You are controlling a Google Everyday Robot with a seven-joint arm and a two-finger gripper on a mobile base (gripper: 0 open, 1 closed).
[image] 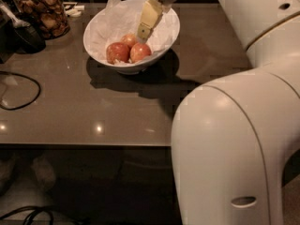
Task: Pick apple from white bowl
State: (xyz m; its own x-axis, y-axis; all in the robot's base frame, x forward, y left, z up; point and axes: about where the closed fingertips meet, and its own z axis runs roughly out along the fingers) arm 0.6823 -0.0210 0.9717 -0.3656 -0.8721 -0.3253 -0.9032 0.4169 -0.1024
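The white bowl (166, 36), lined with crumpled white paper, stands at the back of the brown table. Three apples lie in it. The red-orange apple (140, 51) with a paler patch is at the front right. A darker red apple (117, 52) is to its left and a yellower one (129, 39) is behind them. My gripper (143, 31) reaches down from the top of the view into the bowl. Its yellowish tip is just above and behind the red-orange apple, close to the yellower one. It holds nothing that I can see.
A glass jar of brown snacks (44, 13) stands at the back left beside a dark object (21, 32). A black cable (18, 90) loops on the table's left. My white arm (234, 139) fills the right foreground and hides the table's right front.
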